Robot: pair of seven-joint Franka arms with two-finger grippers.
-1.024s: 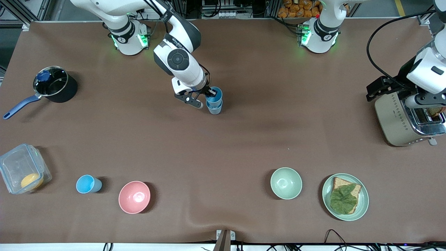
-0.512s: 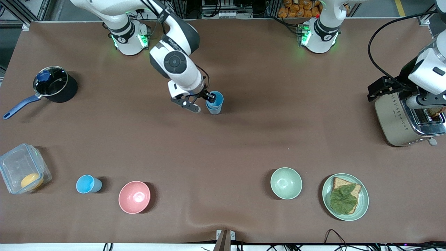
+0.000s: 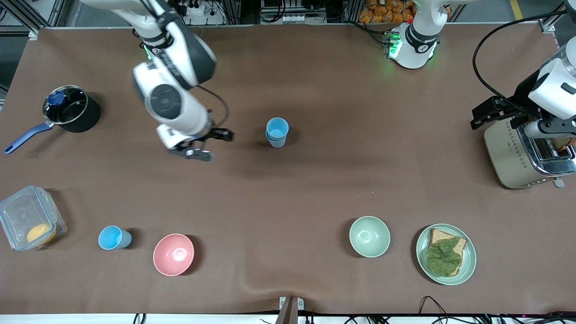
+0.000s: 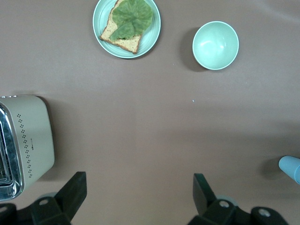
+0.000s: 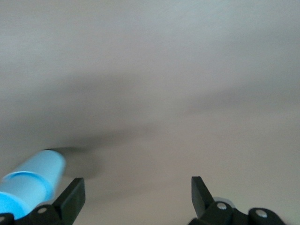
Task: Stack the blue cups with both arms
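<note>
My right gripper (image 3: 204, 145) has let go of the bright cup and pulled away toward the right arm's end of the table; it is now hanging over bare cloth, fingers (image 5: 70, 199) spread wide and holding nothing. The stacked cups (image 3: 276, 132) are standing upright where I left them, the bright one nested in the duller one, about mid-table and nearer my bases than the bowls. In my right wrist view the stack (image 5: 28, 187) is showing just beside one fingertip, apart from it.

A third cup (image 3: 113, 237) is sitting on its own close to the front camera, between the clear box (image 3: 27, 220) and the pink bowl (image 3: 173, 254).

My left arm is waiting, its gripper (image 3: 508, 116) hovering by the toaster (image 3: 513, 155) with fingers (image 4: 72, 197) wide and empty. Its wrist view is looking down on the green bowl (image 4: 215, 45) and the plate (image 4: 101, 18) carrying bread with a leaf. The pot (image 3: 72, 109) is standing toward the right arm's end.
</note>
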